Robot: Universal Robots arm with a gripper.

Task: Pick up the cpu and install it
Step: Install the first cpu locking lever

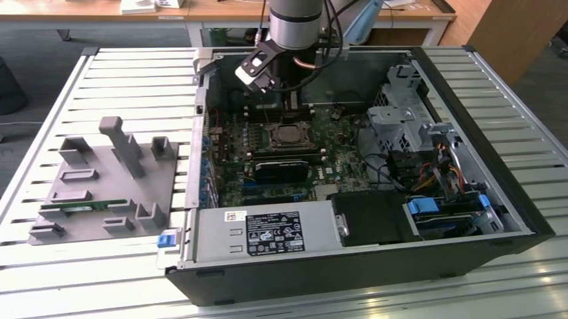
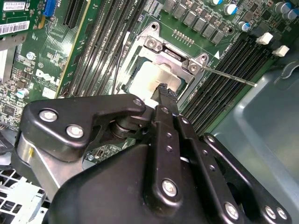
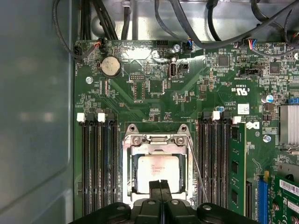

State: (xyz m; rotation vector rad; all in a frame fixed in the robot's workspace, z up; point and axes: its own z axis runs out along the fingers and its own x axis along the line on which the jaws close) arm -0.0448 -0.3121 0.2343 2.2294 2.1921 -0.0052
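The cpu [image 3: 159, 169] is a flat silver square lying in the motherboard socket [image 3: 156, 140], inside its metal frame. In the second wrist view the cpu [image 2: 148, 78] shows just past my fingertips. My gripper [image 3: 160, 184] hangs directly over the cpu's near edge, its two black fingers pressed together with nothing between them. In the exterior view my gripper [image 1: 286, 106] reaches down into the open computer case [image 1: 497, 219], just above the socket with the cpu [image 1: 286, 135]. Whether the fingertips touch the chip cannot be told.
A thin wire lever [image 2: 229, 77] runs beside the socket. Memory slots [image 3: 98, 158] flank it, with a green stick [image 3: 236, 158] in one. A black block [image 1: 281, 169], the power supply [image 1: 266, 232] and drive cage [image 1: 404, 119] crowd the case. A grey fixture [image 1: 98, 179] lies outside.
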